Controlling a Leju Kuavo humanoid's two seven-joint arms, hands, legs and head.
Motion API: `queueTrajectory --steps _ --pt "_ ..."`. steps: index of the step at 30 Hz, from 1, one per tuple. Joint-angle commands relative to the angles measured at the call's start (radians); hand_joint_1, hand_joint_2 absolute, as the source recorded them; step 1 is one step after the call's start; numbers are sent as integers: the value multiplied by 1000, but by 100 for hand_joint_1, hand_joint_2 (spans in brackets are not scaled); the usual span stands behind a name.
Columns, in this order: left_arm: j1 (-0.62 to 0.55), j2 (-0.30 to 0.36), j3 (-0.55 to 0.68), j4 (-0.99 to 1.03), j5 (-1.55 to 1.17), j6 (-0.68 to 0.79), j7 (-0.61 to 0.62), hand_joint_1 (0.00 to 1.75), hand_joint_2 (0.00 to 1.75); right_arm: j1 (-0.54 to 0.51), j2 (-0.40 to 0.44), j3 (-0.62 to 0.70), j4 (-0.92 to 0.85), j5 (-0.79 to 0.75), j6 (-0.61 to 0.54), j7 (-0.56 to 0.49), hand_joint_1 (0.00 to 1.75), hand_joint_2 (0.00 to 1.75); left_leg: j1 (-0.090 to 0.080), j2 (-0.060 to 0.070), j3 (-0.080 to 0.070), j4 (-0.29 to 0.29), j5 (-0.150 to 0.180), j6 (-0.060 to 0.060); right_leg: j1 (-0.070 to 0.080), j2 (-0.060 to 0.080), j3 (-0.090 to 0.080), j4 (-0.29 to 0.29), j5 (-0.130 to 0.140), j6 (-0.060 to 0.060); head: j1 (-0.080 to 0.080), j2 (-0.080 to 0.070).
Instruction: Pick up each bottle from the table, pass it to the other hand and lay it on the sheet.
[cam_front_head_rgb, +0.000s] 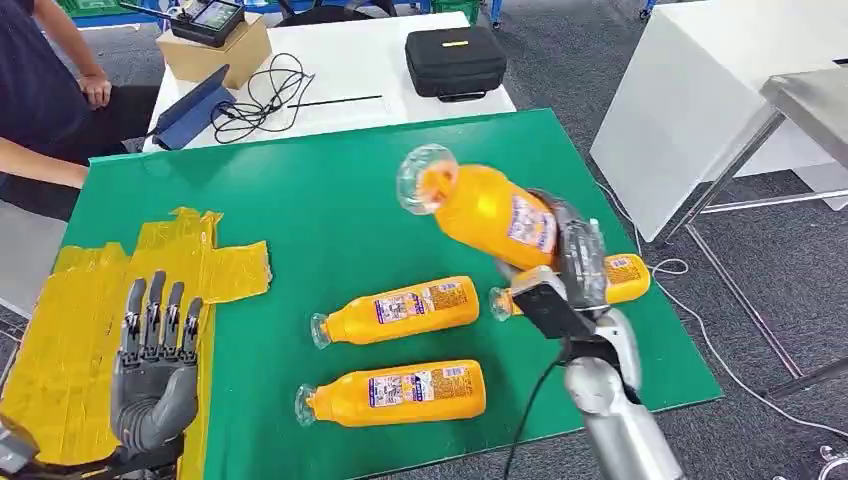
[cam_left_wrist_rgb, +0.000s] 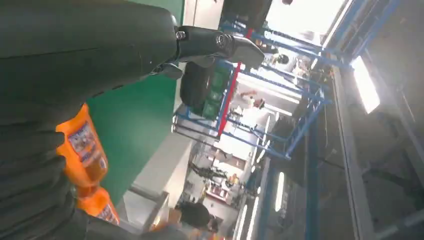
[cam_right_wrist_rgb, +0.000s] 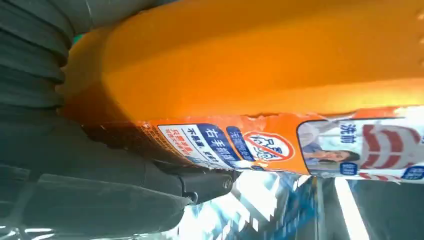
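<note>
the right hand (cam_front_head_rgb: 572, 262) grips an orange bottle (cam_front_head_rgb: 480, 205) lifted above the green mat (cam_front_head_rgb: 330, 200), clear cap toward the left. the left hand (cam_front_head_rgb: 155, 365) hovers over the yellow sheet (cam_front_head_rgb: 70, 340), fingers straight and apart, holding nothing. three more bottles (cam_front_head_rgb: 395, 310) lie on the mat.

You had four orange bottles in all: one (cam_front_head_rgb: 480, 208) held up in the right hand (cam_front_head_rgb: 575, 262) and three lying on the green table (cam_front_head_rgb: 330, 190), namely one (cam_front_head_rgb: 396, 311) mid-table, one (cam_front_head_rgb: 392, 392) near the front edge and one (cam_front_head_rgb: 620, 278) partly hidden behind that hand. There was one yellow sheet (cam_front_head_rgb: 70, 340), with the left hand (cam_front_head_rgb: 152, 365) over it. On the white table (cam_front_head_rgb: 350, 60) behind you had one black case (cam_front_head_rgb: 455, 62), one cardboard box (cam_front_head_rgb: 215, 50) and one coil of cable (cam_front_head_rgb: 262, 98).
</note>
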Motion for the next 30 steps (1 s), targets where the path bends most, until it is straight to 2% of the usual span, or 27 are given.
queueTrajectory --steps 1,5,7,8,11,16,21,24,30 --pt "-81 84 -108 97 21 43 1 0 175 -210 148 111 301 -116 69 -3 175 175 0 3 1 -1 0 -2 0 2 0 -1 0 -1 0 0" --pt "-73 80 -114 92 7 72 -3 0 175 -189 180 167 278 -114 117 0 162 175 0 1 0 -1 0 -1 0 1 -1 0 0 -1 1 0" --pt "-68 81 -113 78 4 92 -6 0 175 -181 191 230 271 -110 154 18 164 175 0 4 2 0 -2 -3 0 2 2 1 -2 -2 0 0" --pt "-68 82 -113 72 1 100 -6 0 175 -180 195 263 272 -101 164 30 162 175 0 1 -1 -1 0 -2 -1 1 -1 0 0 -1 1 0" --pt "-68 85 -112 56 -3 116 -2 0 175 -189 205 325 285 -90 180 62 171 175 0 2 -2 -1 -1 -2 0 1 -2 0 -1 -2 0 0" --pt "-74 78 -113 21 -33 157 6 0 175 -278 257 422 382 -71 244 157 175 175 0 3 -5 0 -1 -2 0 3 -6 1 0 -2 0 0" --pt "-77 75 -114 19 -35 159 10 0 175 -283 261 430 396 -71 248 159 175 175 1 0 -5 0 -1 -2 1 -1 -5 1 -1 -2 0 0" --pt "-83 50 -93 6 -42 154 19 0 175 -284 261 483 404 -23 304 203 171 175 0 0 -4 0 -1 -2 0 -1 -4 1 -2 -1 1 0" --pt "-79 33 -78 -25 -55 159 37 0 175 -266 272 507 403 2 318 216 169 175 1 -1 -4 0 -1 -3 0 -2 -4 1 -2 -2 1 0"
